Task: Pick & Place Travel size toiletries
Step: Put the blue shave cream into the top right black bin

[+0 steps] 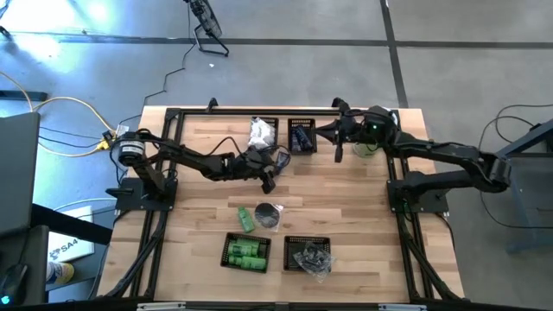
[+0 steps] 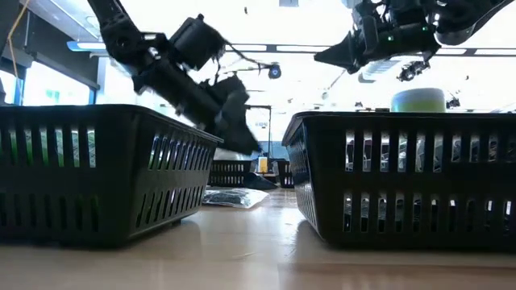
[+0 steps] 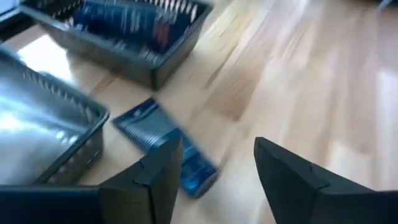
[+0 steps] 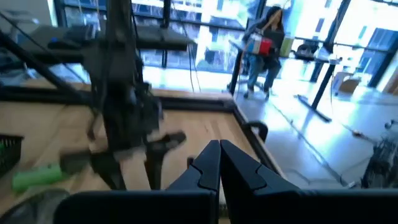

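Left claw (image 3: 214, 177): your fingers stand apart, empty.
Blue packet (image 3: 163, 144): lies on the table under your near finger, beside the blue-item basket (image 3: 155, 62).
Risk: closing off-centre, you'd nudge it away.
Right claw (image 4: 219, 163): clenched, idle.

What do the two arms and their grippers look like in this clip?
Both arms are dark, jointed, with black cables running along them. The left gripper has two thick, angular, matte black fingers. The right gripper has the same black wedge-shaped fingers. A small green light glows on the right arm's wrist.
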{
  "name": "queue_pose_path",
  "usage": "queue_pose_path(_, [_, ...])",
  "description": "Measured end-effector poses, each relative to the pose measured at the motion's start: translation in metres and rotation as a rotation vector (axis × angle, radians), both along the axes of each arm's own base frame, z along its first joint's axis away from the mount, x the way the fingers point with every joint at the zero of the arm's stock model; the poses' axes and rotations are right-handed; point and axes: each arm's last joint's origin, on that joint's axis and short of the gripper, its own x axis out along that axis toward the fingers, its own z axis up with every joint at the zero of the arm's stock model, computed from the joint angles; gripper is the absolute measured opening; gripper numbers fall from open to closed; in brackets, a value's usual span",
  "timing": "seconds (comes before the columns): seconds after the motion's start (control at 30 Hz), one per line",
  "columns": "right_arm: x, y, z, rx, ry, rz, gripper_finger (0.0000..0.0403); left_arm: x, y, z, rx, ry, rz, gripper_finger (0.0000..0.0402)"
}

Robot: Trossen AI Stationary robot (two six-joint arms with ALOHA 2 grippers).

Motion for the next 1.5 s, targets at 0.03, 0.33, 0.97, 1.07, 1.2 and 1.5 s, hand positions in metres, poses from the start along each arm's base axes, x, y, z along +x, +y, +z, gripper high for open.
queue_pose_path(0.03, [-0.001, -0.001, -0.001, 0.003, 0.013, -0.004, 0.0003, 0.000, 0.000, 0.006, -0.014, -0.019, -0.004, 0.0198])
queue_pose_path(0.33, [-0.003, -0.002, -0.011, 0.018, 0.112, -0.008, 0.0003, 0.011, 0.001, 0.021, -0.080, 0.001, 0.019, 0.0203])
queue_pose_path(0.97, [0.000, 0.003, -0.011, 0.013, 0.104, 0.022, 0.0003, 0.009, 0.000, 0.016, -0.160, 0.030, 0.077, 0.0203])
queue_pose_path(1.07, [0.000, 0.003, -0.011, 0.009, 0.106, 0.021, 0.0003, 0.009, 0.000, 0.016, -0.160, 0.031, 0.077, 0.0203])
queue_pose_path(1.2, [0.000, 0.003, -0.011, 0.008, 0.106, 0.019, 0.0003, 0.008, 0.000, 0.015, -0.161, 0.034, 0.078, 0.0203])
queue_pose_path(1.5, [0.000, 0.003, -0.011, 0.008, 0.107, 0.019, 0.0003, 0.007, 0.000, 0.014, -0.163, 0.059, 0.082, 0.0203])
